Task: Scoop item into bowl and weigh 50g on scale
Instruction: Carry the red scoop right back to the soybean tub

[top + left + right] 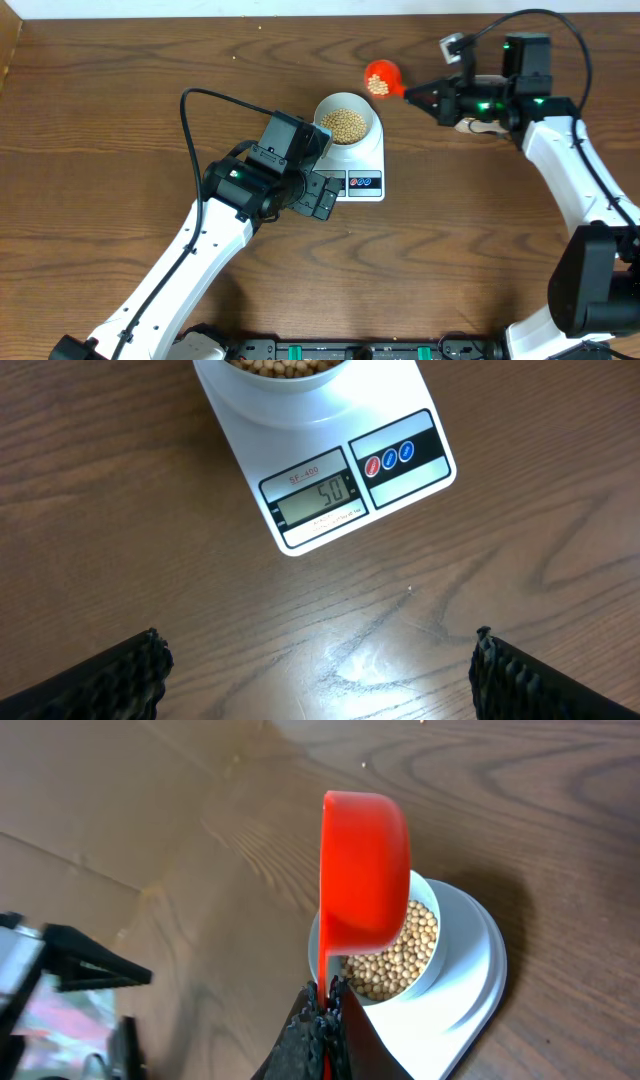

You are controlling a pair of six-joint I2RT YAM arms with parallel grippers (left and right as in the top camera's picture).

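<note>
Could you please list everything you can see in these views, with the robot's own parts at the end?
table: one, brown wood, under everything.
scale: one, white, middle of the table, display showing 50.
bowl: one, pale with a white rim, on the scale.
beans: many, tan-yellow, in the bowl; a few more in the scoop.
scoop: one, red-orange, beside the bowl on the right arm's side, not over it.
left tool: one, black, open and empty, at the scale's display end.
right tool: one, black, shut on the scoop's handle.
</note>
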